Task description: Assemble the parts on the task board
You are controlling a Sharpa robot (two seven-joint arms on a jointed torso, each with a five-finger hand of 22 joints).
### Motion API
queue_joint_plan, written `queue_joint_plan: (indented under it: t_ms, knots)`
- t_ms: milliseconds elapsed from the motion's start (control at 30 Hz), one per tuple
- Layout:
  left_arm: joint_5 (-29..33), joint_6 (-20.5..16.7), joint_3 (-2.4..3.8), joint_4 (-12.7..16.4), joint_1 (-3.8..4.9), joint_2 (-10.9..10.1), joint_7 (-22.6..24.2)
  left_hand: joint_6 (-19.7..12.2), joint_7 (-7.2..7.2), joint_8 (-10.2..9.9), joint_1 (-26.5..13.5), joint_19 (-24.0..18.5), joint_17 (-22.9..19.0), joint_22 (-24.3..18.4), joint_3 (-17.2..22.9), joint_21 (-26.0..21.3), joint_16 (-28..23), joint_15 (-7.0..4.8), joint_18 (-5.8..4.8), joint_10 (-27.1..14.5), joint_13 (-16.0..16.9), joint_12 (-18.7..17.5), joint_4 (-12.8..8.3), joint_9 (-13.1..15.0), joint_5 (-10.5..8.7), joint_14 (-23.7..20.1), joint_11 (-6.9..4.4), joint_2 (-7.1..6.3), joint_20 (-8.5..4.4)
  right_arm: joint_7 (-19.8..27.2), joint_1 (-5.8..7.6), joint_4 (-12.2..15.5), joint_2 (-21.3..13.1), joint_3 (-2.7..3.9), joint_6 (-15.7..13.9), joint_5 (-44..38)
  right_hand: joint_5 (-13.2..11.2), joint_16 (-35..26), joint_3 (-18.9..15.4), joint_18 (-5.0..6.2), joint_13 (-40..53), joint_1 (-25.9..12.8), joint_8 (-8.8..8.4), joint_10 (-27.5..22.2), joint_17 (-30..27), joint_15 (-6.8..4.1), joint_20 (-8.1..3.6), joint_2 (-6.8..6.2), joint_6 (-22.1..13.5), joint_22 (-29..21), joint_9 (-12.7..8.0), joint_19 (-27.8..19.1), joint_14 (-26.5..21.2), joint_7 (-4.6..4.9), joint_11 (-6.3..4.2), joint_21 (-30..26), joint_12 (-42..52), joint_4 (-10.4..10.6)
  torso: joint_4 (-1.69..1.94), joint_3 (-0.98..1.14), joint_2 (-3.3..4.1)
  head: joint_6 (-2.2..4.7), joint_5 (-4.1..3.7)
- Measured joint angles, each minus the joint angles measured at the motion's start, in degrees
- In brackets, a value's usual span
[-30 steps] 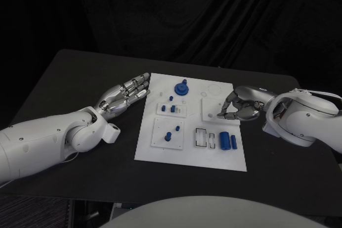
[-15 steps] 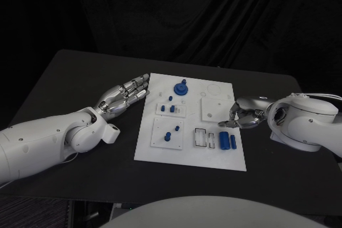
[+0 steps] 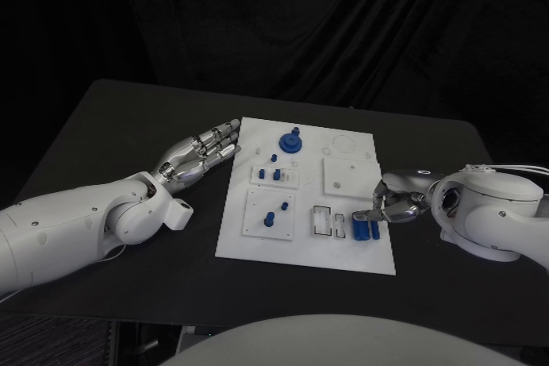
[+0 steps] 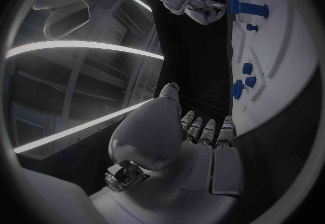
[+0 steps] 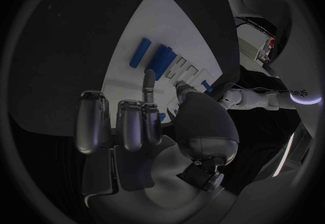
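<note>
the white task board (image 3: 343, 247) lies mid-table, and everything sits relative to it. the right hand (image 3: 393, 204) hangs over the board's right edge, fingers curled in, fingertips just beside the two long blue parts (image 3: 365, 225) lying near the board's front right corner; whether it touches or pinches one i cannot tell. the left hand (image 3: 201, 154) rests off the board's left edge, fingers straight and close together, holding nothing. a round blue part (image 3: 292, 142) stands at the far side.
</note>
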Motion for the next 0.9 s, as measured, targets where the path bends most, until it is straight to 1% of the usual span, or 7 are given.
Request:
queue_joint_plan:
  t_ms: [67,233,367,433,467,633,900]
  knots:
    - [0.0,0.0,0.0,-0.08,-0.07,0.04,-0.01,0.0,0.0,0.0,0.0,0.0,0.0,0.0,0.0,0.0,0.0,0.0,0.0,0.0,0.0,0.0,0.0,0.0,0.0,0.0,0.0,0.0,0.0,-0.39,-0.1,0.09,0.0,0.0,0.01,-0.44,0.19,-0.03,0.0,0.0,0.0,0.07,-0.35,0.0,0.0,0.0,0.0,0.07,0.21,0.0,-0.03,0.0,0.0,0.21,0.0,-0.08,0.0,0.0,0.01,-0.03,0.0,0.0,-0.04]
    - [0.0,0.02,0.0,-0.12,-0.36,0.16,-0.04,0.0,0.0,0.22,0.0,0.0,0.01,0.01,0.0,0.0,0.0,0.0,0.0,0.0,0.0,0.0,0.0,0.0,0.0,0.0,0.0,0.0,0.0,-0.88,-0.46,0.13,0.04,0.02,0.0,-1.21,0.62,-0.47,0.25,0.01,0.0,1.67,-1.12,0.0,0.0,0.0,0.0,0.25,0.52,0.0,-0.14,0.0,0.0,0.09,0.0,-1.16,0.0,-0.05,0.01,-0.07,-0.01,0.0,-0.24]
    - [0.0,0.04,0.0,-0.21,-0.5,0.24,-0.06,0.0,0.0,0.22,0.0,0.0,0.02,0.01,0.0,0.0,0.0,0.0,0.0,0.0,0.0,0.0,0.0,0.0,0.0,0.0,0.0,0.0,0.0,-0.97,-0.92,0.14,0.2,0.02,-0.08,-1.62,0.86,-0.7,0.5,0.01,-0.01,2.41,-1.61,-0.21,0.0,0.0,0.0,0.4,0.93,-0.01,-0.14,0.0,0.0,0.08,0.21,-1.51,0.0,-0.16,0.01,-0.04,-0.01,0.0,-0.37]
    - [0.0,0.05,0.0,-0.23,-0.59,0.25,-0.06,0.0,0.0,0.22,0.0,0.0,0.02,0.01,0.0,0.0,0.0,0.0,0.0,0.0,0.0,0.0,0.0,-0.01,0.0,0.0,0.0,0.0,0.0,-0.97,-1.06,0.14,0.31,0.02,-0.12,-1.75,0.86,-0.69,0.5,0.01,-0.01,2.69,-1.94,-0.21,0.0,0.0,0.0,0.11,0.93,-0.01,-0.14,0.0,0.0,0.08,0.21,-1.8,0.0,-0.16,0.0,0.0,0.0,0.0,-0.37]
    - [0.0,0.06,0.0,-0.24,-0.66,0.25,-0.06,0.0,0.0,0.22,0.0,0.0,0.02,0.01,0.0,0.0,0.0,0.0,0.0,0.0,0.0,0.0,0.0,-0.01,0.0,0.0,0.0,0.0,0.0,-0.97,-1.14,0.14,0.39,0.02,-0.14,-1.82,1.11,-0.92,0.49,0.01,-0.01,2.97,-1.94,-0.21,-0.01,0.0,0.0,0.39,0.93,-0.01,-0.14,0.0,0.0,0.08,0.21,-1.8,0.0,-0.16,0.0,0.01,0.0,0.0,-0.37]
    - [0.0,0.08,0.0,-0.27,-0.8,0.23,-0.09,0.0,0.0,0.22,0.0,0.0,0.02,0.01,0.0,0.0,0.0,0.0,0.0,0.2,0.0,0.0,0.0,-0.01,0.0,0.0,0.19,0.0,0.0,-0.97,-1.41,-0.01,0.73,0.01,-0.28,-2.01,1.52,-1.14,0.65,0.01,-0.01,3.96,-2.62,-0.21,-0.01,0.01,0.0,0.46,1.13,-0.01,-0.13,0.0,0.0,0.28,0.21,-2.16,0.0,-0.31,0.0,0.02,0.0,0.0,-0.3]
    - [0.0,0.13,0.0,-0.3,-1.06,0.21,-0.16,0.0,0.0,0.22,0.0,0.0,0.02,0.01,0.0,0.0,0.0,0.0,0.0,0.2,0.0,0.0,0.0,-0.01,0.0,0.0,0.19,0.0,0.0,-0.93,-1.69,-0.41,1.37,0.01,-0.39,-2.17,1.52,-1.14,0.65,0.01,-0.01,4.25,-2.66,-0.21,-0.01,0.0,0.0,0.16,1.13,-0.01,-0.13,0.0,0.0,0.28,0.21,-2.16,0.0,-0.31,-0.01,0.01,0.0,0.0,-0.23]
